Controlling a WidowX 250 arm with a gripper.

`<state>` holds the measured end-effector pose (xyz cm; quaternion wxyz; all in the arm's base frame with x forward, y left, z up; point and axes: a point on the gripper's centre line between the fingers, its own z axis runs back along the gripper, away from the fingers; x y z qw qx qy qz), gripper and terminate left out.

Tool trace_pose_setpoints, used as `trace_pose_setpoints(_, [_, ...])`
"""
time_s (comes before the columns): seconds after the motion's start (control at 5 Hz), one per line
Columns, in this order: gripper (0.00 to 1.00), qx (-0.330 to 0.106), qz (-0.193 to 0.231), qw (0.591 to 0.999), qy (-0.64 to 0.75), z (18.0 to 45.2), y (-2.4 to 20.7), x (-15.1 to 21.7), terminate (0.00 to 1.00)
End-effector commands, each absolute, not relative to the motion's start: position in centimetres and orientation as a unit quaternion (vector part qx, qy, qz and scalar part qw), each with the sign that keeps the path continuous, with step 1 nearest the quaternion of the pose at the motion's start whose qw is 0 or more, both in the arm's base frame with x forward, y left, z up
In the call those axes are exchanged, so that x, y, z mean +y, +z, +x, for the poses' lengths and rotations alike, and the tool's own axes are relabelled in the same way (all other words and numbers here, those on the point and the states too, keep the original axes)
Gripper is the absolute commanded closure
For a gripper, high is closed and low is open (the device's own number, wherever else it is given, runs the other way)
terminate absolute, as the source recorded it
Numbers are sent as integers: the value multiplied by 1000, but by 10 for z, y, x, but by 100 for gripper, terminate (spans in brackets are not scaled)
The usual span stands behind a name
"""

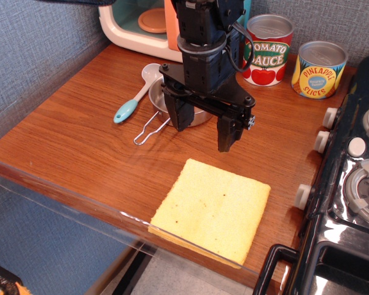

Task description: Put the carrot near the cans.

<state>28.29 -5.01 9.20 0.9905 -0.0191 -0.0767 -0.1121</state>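
Note:
My gripper [202,127] hangs open over the middle of the wooden counter, its two black fingers spread wide, one at the left [178,117] and one at the right [227,136]. Nothing shows between them. It sits just above and in front of a small steel pan [158,98]. The carrot is not in view; the arm hides most of the pan's inside. The two cans stand at the back right: the red-and-white Tomato Sauce can [269,52] and the shorter yellow-and-blue Pineapple Slices can [319,70].
A spoon with a blue handle [134,98] lies left of the pan. A yellow cloth [212,209] lies at the front edge. A toy microwave [132,31] with a round orange plate [152,20] stands at the back. A black toy stove [356,184] borders the right side.

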Motion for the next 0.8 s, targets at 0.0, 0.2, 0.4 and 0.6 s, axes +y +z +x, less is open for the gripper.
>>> trace_pose_setpoints(0.0, [0, -77, -19, 991, -112, 283, 92, -50, 0])
trace_pose_setpoints(0.2, [0, -86, -16, 991, -103, 306, 90, -45, 0])
trace_pose_setpoints(0.4, [0, -92, -3, 992, -85, 327, 93, -31, 0])
trace_pose_setpoints(0.6, [0, -114, 11, 992, -53, 351, 106, -6, 0])
